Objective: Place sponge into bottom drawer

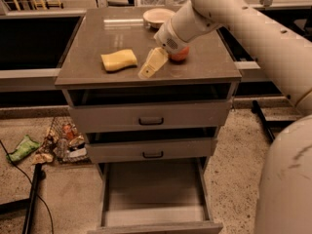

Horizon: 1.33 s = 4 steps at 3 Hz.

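Note:
The pale-yellow sponge (119,60) lies on the grey cabinet top (97,43), left of centre. My gripper (147,69) hangs over the top just right of the sponge, a short gap between them. The bottom drawer (153,199) is pulled out below, its grey floor bare. An orange ball (179,55) sits on the top behind my wrist, partly hidden by it.
A white bowl (157,16) stands at the back of the cabinet top. The two upper drawers (151,116) are pushed in. A wire basket with litter (66,140) and a green wrapper (22,148) lie on the floor at left. My arm fills the right side.

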### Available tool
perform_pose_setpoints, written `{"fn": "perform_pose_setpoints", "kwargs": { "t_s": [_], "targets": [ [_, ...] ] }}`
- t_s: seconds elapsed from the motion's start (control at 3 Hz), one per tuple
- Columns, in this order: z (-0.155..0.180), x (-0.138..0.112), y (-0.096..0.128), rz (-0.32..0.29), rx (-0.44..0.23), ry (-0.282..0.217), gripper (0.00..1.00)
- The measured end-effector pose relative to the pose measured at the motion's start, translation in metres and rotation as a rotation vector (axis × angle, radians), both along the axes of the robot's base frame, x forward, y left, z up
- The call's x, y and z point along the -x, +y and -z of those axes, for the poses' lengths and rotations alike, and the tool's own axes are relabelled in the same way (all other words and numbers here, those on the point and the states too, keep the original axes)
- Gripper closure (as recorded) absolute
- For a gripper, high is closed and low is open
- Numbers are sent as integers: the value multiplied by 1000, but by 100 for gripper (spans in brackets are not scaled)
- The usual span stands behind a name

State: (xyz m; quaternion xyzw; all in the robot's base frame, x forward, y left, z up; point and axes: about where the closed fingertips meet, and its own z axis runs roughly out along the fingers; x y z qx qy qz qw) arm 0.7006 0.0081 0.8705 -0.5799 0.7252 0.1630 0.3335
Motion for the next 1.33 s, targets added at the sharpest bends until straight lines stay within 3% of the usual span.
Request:
{"fn": "perform_pose_setpoints", "kwargs": {
  "t_s": [0.33, 0.67, 1.33],
  "targets": [
    [-2, -27, 43, 5, -43, -17, 0],
    [3, -39, 67, 14, -83, -8, 0],
    [26, -57, 84, 95, -209, 17, 0]
  ]
}}
